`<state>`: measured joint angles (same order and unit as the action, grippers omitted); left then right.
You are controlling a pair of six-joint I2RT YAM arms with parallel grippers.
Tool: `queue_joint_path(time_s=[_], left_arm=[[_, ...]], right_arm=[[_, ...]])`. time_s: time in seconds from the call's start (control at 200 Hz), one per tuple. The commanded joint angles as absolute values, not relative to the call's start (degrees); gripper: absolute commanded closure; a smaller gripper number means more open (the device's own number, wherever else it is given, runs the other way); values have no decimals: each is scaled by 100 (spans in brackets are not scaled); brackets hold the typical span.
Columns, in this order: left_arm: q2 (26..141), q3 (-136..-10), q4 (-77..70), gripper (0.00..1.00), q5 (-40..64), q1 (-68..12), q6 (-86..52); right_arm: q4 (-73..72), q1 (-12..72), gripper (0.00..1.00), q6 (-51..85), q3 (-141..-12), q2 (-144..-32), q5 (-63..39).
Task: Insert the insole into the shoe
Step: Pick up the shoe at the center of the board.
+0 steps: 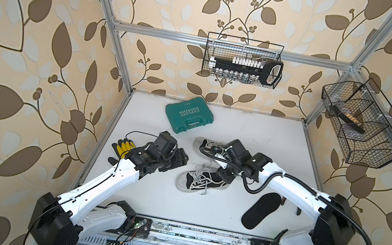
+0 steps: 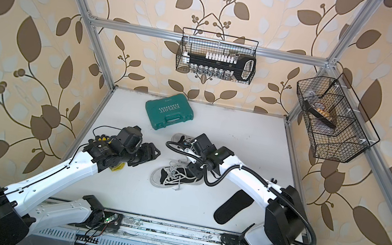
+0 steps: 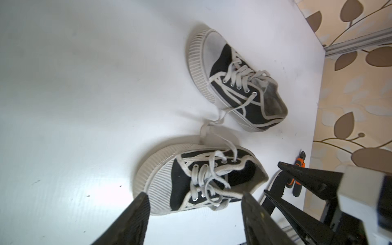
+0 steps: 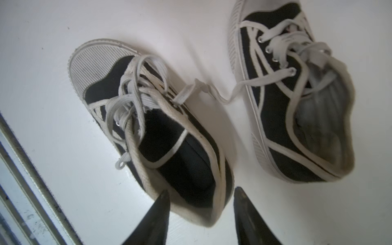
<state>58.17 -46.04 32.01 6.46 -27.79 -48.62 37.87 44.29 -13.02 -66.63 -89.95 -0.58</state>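
left hand (image 3: 195,197) and right hand (image 4: 201,194) both hang released; shoe (image 4: 148,118) sits just ahead of my right hand, a dark insole (image 4: 191,169) still lying on the table; i judge insertion not yet done, next: grip the shoe

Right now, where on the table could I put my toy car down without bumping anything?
Two bare patches of the white table: the front middle, between the near sneaker, the black insole and the front rail; and the back right, beside the green tool case. The middle is crowded: the far sneaker, the left gripper and the right gripper.
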Motion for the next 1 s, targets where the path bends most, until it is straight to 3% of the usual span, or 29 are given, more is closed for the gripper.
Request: queue_joint_path(time_s=[0.0, 0.215, 0.29, 0.415, 0.545, 0.61, 0.995], left_arm=[[5503, -4372, 3415, 30, 1146, -2430, -4554], [5210, -3937, 3485, 30, 1409, -1979, -4465], [5108, -3818, 3523, 30, 1431, -1872, -4448], [4993, -3650, 3508, 30, 1513, -1734, -4447], [4992, -3638, 3450, 30, 1660, -1738, -4456], [5039, -3654, 3425, 30, 1739, -1733, -4441], [5155, -3744, 3367, 30, 1759, -1732, -4395]], right_arm=[[3600, 4642, 52, -1860, -7003, -9419, -1], [3347, 4837, 57, -1978, -7480, -10354, -108], [3275, 4840, 64, -1987, -7540, -10510, -165], [3339, 4858, 89, -1819, -7538, -10430, -245], [3307, 4880, 92, -1300, -7330, -10103, -310], [3558, 4883, 100, -771, -7472, -10131, -145], [3814, 5107, 100, 1031, -7450, -9579, -215]])
